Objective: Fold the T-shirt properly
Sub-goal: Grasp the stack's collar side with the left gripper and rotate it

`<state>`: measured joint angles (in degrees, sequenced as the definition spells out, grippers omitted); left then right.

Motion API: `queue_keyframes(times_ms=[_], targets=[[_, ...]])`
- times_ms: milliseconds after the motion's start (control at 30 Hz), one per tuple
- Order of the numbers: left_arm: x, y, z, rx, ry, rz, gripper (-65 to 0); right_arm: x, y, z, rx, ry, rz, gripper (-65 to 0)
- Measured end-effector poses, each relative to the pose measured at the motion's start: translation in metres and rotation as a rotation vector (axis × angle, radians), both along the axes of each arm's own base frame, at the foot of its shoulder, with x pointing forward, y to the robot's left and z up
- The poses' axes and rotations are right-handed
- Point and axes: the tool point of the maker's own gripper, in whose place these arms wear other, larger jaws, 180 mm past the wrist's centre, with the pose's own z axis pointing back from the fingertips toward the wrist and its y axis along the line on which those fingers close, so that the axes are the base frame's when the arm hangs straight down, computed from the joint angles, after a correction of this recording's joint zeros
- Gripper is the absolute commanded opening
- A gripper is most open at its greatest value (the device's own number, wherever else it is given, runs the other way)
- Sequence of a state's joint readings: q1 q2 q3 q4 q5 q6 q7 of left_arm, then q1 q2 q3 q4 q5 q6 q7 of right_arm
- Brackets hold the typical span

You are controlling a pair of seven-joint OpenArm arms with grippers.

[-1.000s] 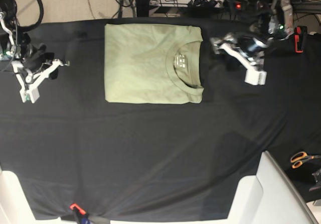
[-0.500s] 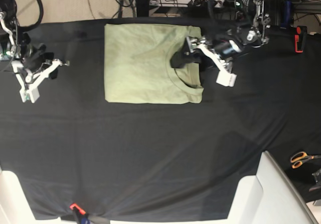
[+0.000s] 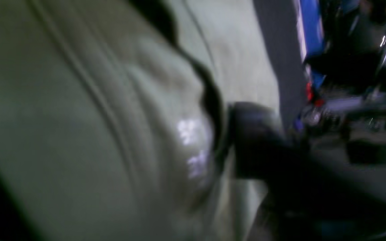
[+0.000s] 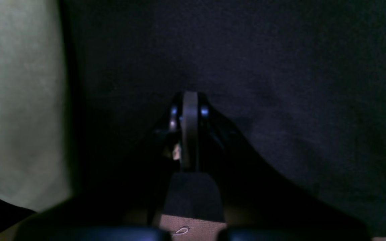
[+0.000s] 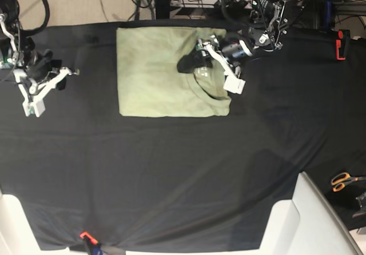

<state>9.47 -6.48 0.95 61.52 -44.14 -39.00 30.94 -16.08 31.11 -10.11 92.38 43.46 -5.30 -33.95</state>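
Base view: tabletop point(image 5: 171, 169) under a black cloth, with the shirt point(image 5: 151, 78) lying flat on its far half as a neat rectangle, collar point(image 5: 213, 92) at the end toward the left arm. It reads as already folded at least once, edges square, no sleeves sticking out.

Handling judgement: light, soft cotton with no stiffness, so any lifted edge will droop and drag the layers beneath. The stack could shear or crease if pulled by a single layer. The ribbed collar and the folded edges are thicker and should give the firmest pinch. Best hold is likely at a corner or the collar-end edge, pinching all layers together.

Left tool point(image 5: 197, 62) sits over the shirt at the collar. The wrist view is blurred, showing the neck label point(image 3: 193, 150) close to a dark fingertip point(image 3: 250, 140). Whether it is closed on fabric I cannot tell.

Right tool point(image 5: 66, 72) rests on bare cloth, well apart from the shirt, jaws pressed together and holding nothing.
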Motion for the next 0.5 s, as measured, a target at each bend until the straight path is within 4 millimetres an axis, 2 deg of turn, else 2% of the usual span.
queue_keyframes(times_ms=[33,267,400,500], targets=[[0.001,0.0,0.0,0.002,-0.001,-0.003,-65.0,0.0,0.0,0.0,0.0,0.0,0.0,-64.4],[0.014,0.0,-0.003,0.086,0.084,-0.07,-65.0,0.0,0.0,0.0,0.0,0.0,-0.001,-64.4],[0.014,-0.001,0.019,0.166,0.049,-0.198,-65.0,-0.004,-0.007,-0.008,-0.01,0.024,-0.017,-64.4],[0.037,0.013,0.033,0.275,0.043,-0.275,-65.0,-0.007,-0.006,-0.014,-0.003,0.036,-0.035,-64.4]])
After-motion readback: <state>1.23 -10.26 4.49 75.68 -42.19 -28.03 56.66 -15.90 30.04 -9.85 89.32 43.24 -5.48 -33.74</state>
